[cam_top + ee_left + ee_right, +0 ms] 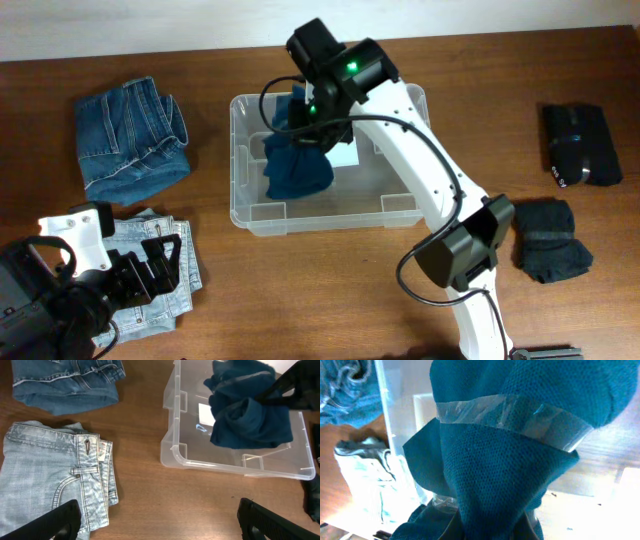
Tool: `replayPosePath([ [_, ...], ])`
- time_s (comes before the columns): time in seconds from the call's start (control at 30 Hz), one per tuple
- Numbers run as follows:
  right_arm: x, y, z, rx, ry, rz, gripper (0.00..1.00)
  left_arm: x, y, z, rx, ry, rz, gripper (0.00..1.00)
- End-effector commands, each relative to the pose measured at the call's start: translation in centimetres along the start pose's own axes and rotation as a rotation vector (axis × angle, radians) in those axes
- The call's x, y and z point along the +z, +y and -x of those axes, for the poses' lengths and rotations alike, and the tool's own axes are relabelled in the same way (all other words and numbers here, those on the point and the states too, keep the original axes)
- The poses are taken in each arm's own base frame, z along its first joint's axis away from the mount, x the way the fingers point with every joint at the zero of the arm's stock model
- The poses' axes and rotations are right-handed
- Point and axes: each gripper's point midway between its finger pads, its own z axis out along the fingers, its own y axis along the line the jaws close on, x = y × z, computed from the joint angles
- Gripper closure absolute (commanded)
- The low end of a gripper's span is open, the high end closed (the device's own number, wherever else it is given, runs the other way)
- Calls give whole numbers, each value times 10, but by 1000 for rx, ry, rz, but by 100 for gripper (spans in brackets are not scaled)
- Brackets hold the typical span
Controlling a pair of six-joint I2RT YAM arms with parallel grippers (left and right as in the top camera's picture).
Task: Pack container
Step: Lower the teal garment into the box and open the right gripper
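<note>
resting on the brown wooden table (330,300) near a pale wall (150,25), the container (300,215) lies under the right end effector (300,112), clenched on a taped teal knit bundle (298,170); left end effector (165,262) spread wide.

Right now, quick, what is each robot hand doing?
Left gripper: open, holding nothing.
Right gripper: shut on the teal knit cloth, over the container.

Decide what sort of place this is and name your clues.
Probably a robotics test bench, not a home: a robot arm holds a teal garment over the clear container, with folded jeans laid out on a plain wooden table.
</note>
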Motion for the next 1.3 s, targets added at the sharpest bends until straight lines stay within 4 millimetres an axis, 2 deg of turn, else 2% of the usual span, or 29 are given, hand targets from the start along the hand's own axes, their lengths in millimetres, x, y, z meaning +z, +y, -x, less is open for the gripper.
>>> replayPosePath([
  [0.0,9,6,-5,-12,1,-3,93,0,1,0,14,-1,8,1],
  [0.33,65,11,-1,-23,21,72,90,0,1,0,14,-1,8,1],
  [0.77,96,9,8,-37,-17,105,85,0,1,0,14,-1,8,1],
  [0.83,100,8,8,-37,-18,106,77,0,1,0,14,-1,8,1],
  [0.9,101,7,8,-36,-18,101,64,0,1,0,14,-1,8,1],
  [0.93,102,2,9,-34,-27,78,41,0,1,0,14,-1,8,1],
  [0.97,103,0,9,-33,-31,66,37,0,1,0,14,-1,8,1],
  [1.13,101,-6,12,-26,-37,52,34,0,1,0,14,-1,8,1],
  [1.27,87,-16,19,-47,-36,39,34,0,1,0,14,-1,8,1],
])
